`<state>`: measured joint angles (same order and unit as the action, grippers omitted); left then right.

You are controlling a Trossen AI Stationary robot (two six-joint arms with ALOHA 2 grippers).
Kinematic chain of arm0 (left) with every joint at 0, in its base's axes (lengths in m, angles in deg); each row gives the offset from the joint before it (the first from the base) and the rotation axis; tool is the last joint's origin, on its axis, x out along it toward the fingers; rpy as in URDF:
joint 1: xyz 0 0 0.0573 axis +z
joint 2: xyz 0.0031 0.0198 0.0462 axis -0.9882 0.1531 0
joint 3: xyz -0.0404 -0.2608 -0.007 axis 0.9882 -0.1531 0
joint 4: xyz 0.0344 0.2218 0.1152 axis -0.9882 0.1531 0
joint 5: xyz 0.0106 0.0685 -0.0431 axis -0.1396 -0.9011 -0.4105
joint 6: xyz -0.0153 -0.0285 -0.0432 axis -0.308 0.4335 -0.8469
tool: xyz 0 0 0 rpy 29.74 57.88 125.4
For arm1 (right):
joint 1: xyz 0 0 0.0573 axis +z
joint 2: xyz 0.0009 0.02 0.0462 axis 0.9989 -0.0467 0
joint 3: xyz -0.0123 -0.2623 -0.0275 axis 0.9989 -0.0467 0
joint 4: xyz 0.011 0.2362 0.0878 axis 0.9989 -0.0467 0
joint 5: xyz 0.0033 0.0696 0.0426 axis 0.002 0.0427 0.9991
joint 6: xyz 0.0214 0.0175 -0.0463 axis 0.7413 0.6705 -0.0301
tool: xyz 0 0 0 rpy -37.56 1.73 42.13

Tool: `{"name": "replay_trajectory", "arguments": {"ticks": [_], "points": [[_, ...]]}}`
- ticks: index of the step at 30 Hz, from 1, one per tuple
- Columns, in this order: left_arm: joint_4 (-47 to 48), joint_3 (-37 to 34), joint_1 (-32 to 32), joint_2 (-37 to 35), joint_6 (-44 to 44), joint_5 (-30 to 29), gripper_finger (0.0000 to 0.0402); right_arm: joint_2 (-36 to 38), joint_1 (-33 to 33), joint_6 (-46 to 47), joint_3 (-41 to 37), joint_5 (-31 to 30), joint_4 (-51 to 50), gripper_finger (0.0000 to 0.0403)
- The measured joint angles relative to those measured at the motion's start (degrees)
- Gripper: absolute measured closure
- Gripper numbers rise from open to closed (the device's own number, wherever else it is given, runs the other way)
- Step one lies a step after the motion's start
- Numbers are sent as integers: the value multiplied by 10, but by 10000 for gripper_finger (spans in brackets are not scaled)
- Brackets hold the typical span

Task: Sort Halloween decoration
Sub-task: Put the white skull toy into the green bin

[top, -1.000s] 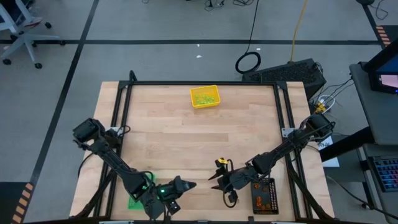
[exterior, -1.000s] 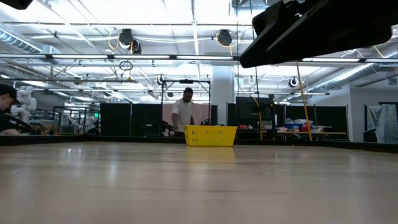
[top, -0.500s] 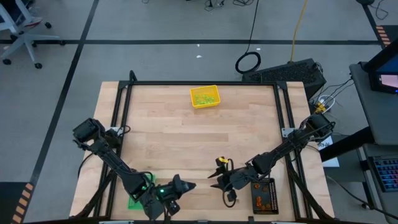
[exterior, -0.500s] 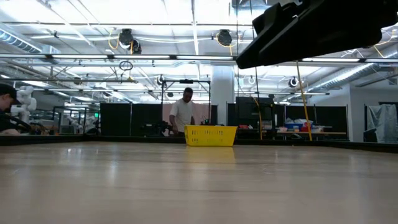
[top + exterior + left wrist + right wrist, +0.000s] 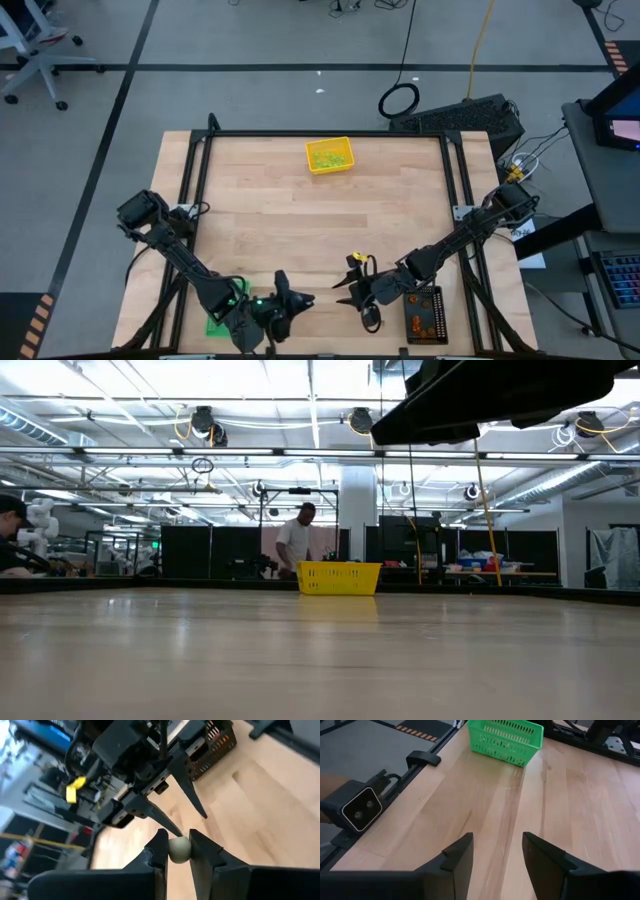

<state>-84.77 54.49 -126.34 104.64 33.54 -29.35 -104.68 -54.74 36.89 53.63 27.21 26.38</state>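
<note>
Pale beige-grey ball (image 5: pixel 179 849), one of the Halloween decoration pieces, was pinched between the left hand (image 5: pixel 178 851)'s two dark fingers (image 5: pixel 156 851), lifted clear of the wooden surface (image 5: pixel 260 215). In the high view the left hand (image 5: pixel 283 303) sat at the near edge, just right of the green tray (image 5: pixel 226 305). Right hand (image 5: pixel 352 291) was just across from it, fingers parted with nothing between them; in the right wrist view its fingers (image 5: pixel 457 854) framed bare wood, with the green tray (image 5: pixel 506 741) farther off and a small grey camera box (image 5: pixel 361 806) at the surface edge. Left wrist view showed the right hand (image 5: pixel 175 800) pointing toward the held ball, near but not touching. Black tray (image 5: pixel 425 314) with orange pieces sat beside the right arm at the near right corner. Yellow tray (image 5: pixel 329 155) with light green pieces was at the far edge, well apart from both hands. Low view: yellow tray (image 5: pixel 339 576) on the far side, a person (image 5: pixel 297 540) standing behind it in the room.
</note>
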Motion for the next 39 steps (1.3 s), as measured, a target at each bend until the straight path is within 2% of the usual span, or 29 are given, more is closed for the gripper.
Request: {"name": "replay_trajectory", "arguments": {"ticks": [12, 15, 19, 25, 29, 34, 39], "points": [[5, 0, -1, 0, -325, 0, 357, 0, 7, 12, 0, 0, 0, 248], [29, 0, -10, 0, -374, 11, 357, 0, 7, 13, 0, 0, -6, 248], [122, -1, -36, -24, -424, 50, 357, 0, 9, 22, 0, 2, -22, 248], [322, -1, -80, -91, -586, 73, 357, 41, 25, 26, 0, 2, -69, 248], [411, 0, -106, -112, -667, 130, 357, 69, 34, 28, 0, 0, -110, 248], [473, 0, -134, -104, -745, 212, 357, 85, 43, 27, -2, -1, -120, 248], [487, -1, -156, -103, -789, 221, 357, 87, 47, 30, -13, -3, -120, 248]]}}
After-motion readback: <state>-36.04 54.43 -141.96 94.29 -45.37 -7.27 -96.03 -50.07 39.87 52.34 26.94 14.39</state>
